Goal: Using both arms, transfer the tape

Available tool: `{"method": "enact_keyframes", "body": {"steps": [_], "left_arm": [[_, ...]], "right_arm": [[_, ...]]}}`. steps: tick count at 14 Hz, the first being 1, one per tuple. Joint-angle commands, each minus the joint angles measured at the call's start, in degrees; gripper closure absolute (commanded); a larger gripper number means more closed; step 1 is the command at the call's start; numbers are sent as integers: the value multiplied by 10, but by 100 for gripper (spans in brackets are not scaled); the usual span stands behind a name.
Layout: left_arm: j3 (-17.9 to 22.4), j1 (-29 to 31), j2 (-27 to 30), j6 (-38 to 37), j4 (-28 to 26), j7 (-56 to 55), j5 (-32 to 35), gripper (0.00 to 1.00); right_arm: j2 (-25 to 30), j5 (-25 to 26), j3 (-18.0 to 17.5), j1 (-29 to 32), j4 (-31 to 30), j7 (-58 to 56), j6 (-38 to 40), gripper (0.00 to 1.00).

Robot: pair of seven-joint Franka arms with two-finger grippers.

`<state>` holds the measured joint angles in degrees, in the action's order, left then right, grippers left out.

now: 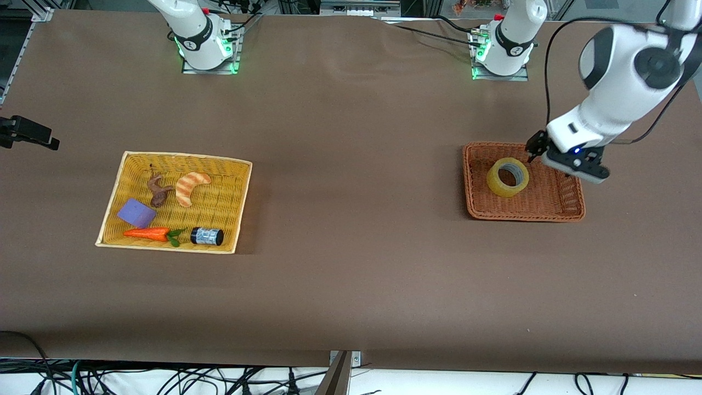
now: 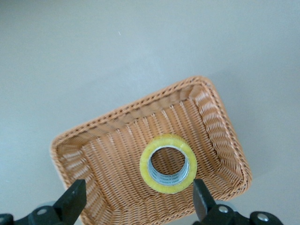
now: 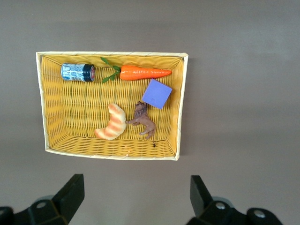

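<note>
Seen from the front camera, the tape (image 1: 508,176) sits in a brown wicker basket (image 1: 570,206) toward the left arm's end of the brown tabletop (image 1: 351,274), tilted so its open core faces up and partly toward the camera. The left claw (image 1: 565,160) hangs over the basket's edge just beside the roll, apart from it, its fingers spread. Well apart, toward the right arm's end, a yellow wicker tray (image 1: 236,219) holds a carrot (image 1: 147,233), a purple block (image 1: 136,213), a croissant (image 1: 190,187), a brown figure (image 1: 158,191) and a black-capped bottle (image 1: 207,236) lying on its side; the right claw is at the left edge of this view. Cables trail along the tabletop's near edge. In the left wrist view, the roll (image 2: 168,163) rests on the basket (image 2: 93,136) floor with its core axis pointing roughly up at the lens, the left claw's (image 2: 136,206) black fingers (image 2: 72,199) wide open on either side, touching nothing. In the right wrist view, the right claw (image 3: 136,197) hangs open over bare tabletop beside the yellow tray (image 3: 183,103), waiting, with all five items visible inside.
</note>
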<state>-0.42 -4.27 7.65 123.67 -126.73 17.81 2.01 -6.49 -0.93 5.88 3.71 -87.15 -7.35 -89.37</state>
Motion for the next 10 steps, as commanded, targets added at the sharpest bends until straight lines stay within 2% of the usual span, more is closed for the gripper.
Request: {"method": "enact_keyframes", "body": {"steps": [1,3,6,10], "left_arm": [[1,-2,47,-53,26,9,-15,0],[0,-8,39,-148,111,8,-15,0],[-1,-14,29,-232,180,-22,-15,0],[-1,-10,-81,-360,351,-51,-15,0]], "right_arm": [[-5,4,-1,0,13,-5,6,0],[-5,4,-1,0,13,-5,6,0],[-5,4,-1,0,13,-4,6,0],[-5,4,-1,0,13,-5,6,0]]}}
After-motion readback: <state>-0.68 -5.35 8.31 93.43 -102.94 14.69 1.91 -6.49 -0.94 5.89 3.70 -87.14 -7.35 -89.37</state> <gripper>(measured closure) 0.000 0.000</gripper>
